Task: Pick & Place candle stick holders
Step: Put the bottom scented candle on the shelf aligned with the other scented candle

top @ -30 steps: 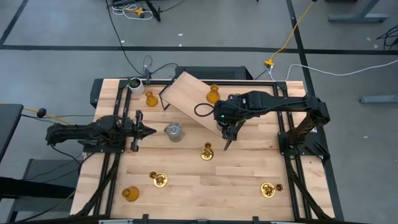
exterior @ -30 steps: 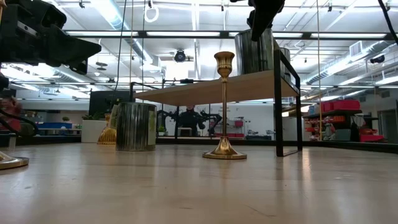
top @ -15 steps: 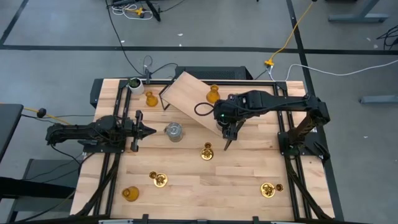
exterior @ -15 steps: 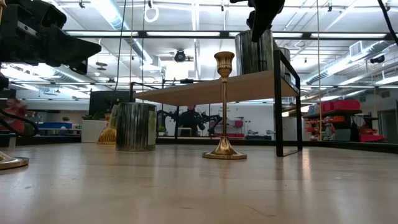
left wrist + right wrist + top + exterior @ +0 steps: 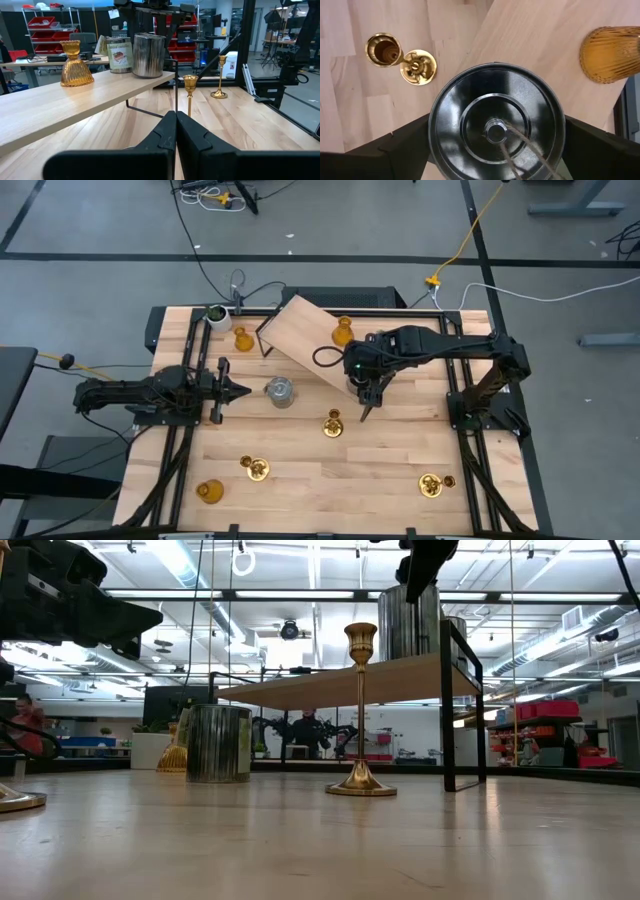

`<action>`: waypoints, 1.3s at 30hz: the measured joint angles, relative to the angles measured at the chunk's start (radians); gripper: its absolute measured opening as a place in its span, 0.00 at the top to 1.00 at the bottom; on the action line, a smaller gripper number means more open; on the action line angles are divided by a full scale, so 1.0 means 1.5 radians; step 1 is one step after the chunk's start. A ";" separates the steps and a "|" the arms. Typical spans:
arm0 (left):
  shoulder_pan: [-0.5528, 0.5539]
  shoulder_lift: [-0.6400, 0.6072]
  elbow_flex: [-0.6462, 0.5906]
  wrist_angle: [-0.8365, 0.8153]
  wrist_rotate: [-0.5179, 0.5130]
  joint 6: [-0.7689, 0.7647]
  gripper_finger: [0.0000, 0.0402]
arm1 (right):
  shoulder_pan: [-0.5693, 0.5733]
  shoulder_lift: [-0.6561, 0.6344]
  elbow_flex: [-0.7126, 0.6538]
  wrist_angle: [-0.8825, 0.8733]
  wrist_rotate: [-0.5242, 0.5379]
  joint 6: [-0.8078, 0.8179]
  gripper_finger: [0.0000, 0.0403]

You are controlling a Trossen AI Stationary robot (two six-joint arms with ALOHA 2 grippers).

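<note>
At the near edge of the light wooden table, a squat amber-orange glass holder sits toward the left corner, and a slim shiny brass stick with a round base stands toward the right. A second brass stick stands a little further in on the left side. Near the table's middle stands a third brass stick, upright on its round base and seen in the low view at.

To its left a silver-grey metal cylinder stands on the table. The left gripper waits just beside that cylinder, its fingers closed together on nothing.

Behind the middle brass stick is a raised light wooden shelf on a thin black frame, set at an angle. A second silver-grey metal cylinder stands on the shelf's near corner. The right gripper is straight above it, fingers spread wide to either side of the cylinder; whether they touch it is not clear.

Further back on the shelf stands a second amber-orange glass holder. Beyond the shelf's left end, a third amber glass holder stands on the table, with a small white pot holding a green plant at the far left corner.
</note>
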 joint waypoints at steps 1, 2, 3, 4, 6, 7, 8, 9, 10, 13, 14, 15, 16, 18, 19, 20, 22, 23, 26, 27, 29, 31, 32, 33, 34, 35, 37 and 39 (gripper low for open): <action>0.000 0.000 0.000 0.000 0.000 0.000 0.97 | 0.000 0.000 0.000 0.000 0.001 0.000 0.03; 0.000 0.000 0.000 0.000 0.000 0.000 0.97 | 0.000 0.000 0.000 0.001 0.004 0.001 0.02; 0.000 0.000 0.000 0.000 0.000 0.000 0.97 | 0.000 0.000 0.000 0.001 0.008 0.002 0.01; 0.000 0.000 0.000 0.000 0.000 0.000 0.97 | 0.000 0.000 0.000 0.001 0.015 0.002 0.01; 0.000 0.000 0.000 0.000 0.000 0.000 0.97 | 0.000 0.000 0.000 0.001 0.018 0.002 0.02; 0.000 0.000 0.000 0.000 0.000 0.000 0.97 | 0.000 0.000 0.000 0.001 0.018 0.002 0.02; 0.000 0.000 0.000 0.000 0.000 0.000 0.97 | 0.000 0.000 0.000 0.001 0.018 0.001 0.02; 0.000 0.000 0.000 0.000 0.000 0.000 0.97 | 0.000 0.000 0.000 0.001 0.018 0.001 0.02; 0.000 0.000 0.000 0.000 0.000 0.000 0.97 | 0.000 0.000 0.000 0.001 0.018 0.000 0.02; 0.000 0.000 0.000 0.000 0.000 0.000 0.97 | 0.000 -0.001 0.000 0.000 0.018 0.000 0.02; 0.000 0.000 0.000 0.000 0.000 0.000 0.97 | 0.000 -0.003 0.000 0.000 0.017 0.000 0.02; 0.000 0.000 0.000 0.000 0.000 0.000 0.97 | 0.000 -0.005 0.000 0.000 0.017 -0.001 0.02; 0.000 0.000 0.000 0.000 0.000 0.000 0.97 | 0.000 -0.008 0.000 -0.001 0.017 -0.001 0.02; 0.000 0.000 0.000 0.000 0.000 0.000 0.97 | 0.000 -0.016 0.000 -0.002 0.017 -0.002 0.02; 0.000 0.000 0.000 0.000 0.000 0.000 0.97 | 0.000 -0.021 0.000 -0.001 0.014 -0.004 0.02; 0.000 0.000 0.000 0.000 0.000 0.000 0.97 | 0.000 -0.024 0.000 -0.002 0.012 -0.005 0.02; 0.000 0.000 0.000 0.000 0.000 0.000 0.97 | 0.000 -0.031 0.000 -0.001 0.011 -0.006 0.02; 0.000 0.000 0.000 0.000 0.000 0.000 0.97 | 0.000 -0.036 0.000 0.000 0.011 -0.007 0.02; 0.000 0.000 0.000 0.000 0.000 0.000 0.97 | 0.000 -0.051 0.000 0.007 0.011 -0.008 0.02; 0.000 0.000 0.000 0.000 0.000 0.000 0.97 | 0.001 -0.054 0.000 0.012 0.011 -0.009 0.02; 0.000 0.000 0.000 0.000 0.000 0.000 0.97 | 0.003 -0.062 0.000 0.018 0.011 -0.009 0.02; 0.000 0.000 0.000 0.000 0.000 0.000 0.97 | 0.004 -0.071 0.000 0.019 0.010 -0.007 0.03; 0.000 0.000 0.000 0.000 0.000 0.000 0.97 | 0.004 -0.075 0.000 0.016 0.009 -0.007 0.04; 0.000 0.000 0.000 0.000 0.000 0.000 0.97 | 0.004 -0.077 0.000 0.013 0.010 -0.007 0.06; 0.000 0.000 0.000 0.000 0.000 0.000 0.97 | 0.004 -0.079 0.000 0.010 0.009 -0.008 0.07; 0.000 0.000 0.000 0.000 0.000 0.000 0.97 | 0.004 -0.081 0.000 0.005 0.009 -0.012 0.09; 0.000 0.000 0.000 0.000 0.000 0.000 0.97 | 0.002 -0.082 0.000 -0.001 0.009 -0.018 0.14; 0.000 0.000 0.000 0.000 0.000 0.000 0.97 | 0.002 -0.082 0.000 -0.001 0.009 -0.026 0.19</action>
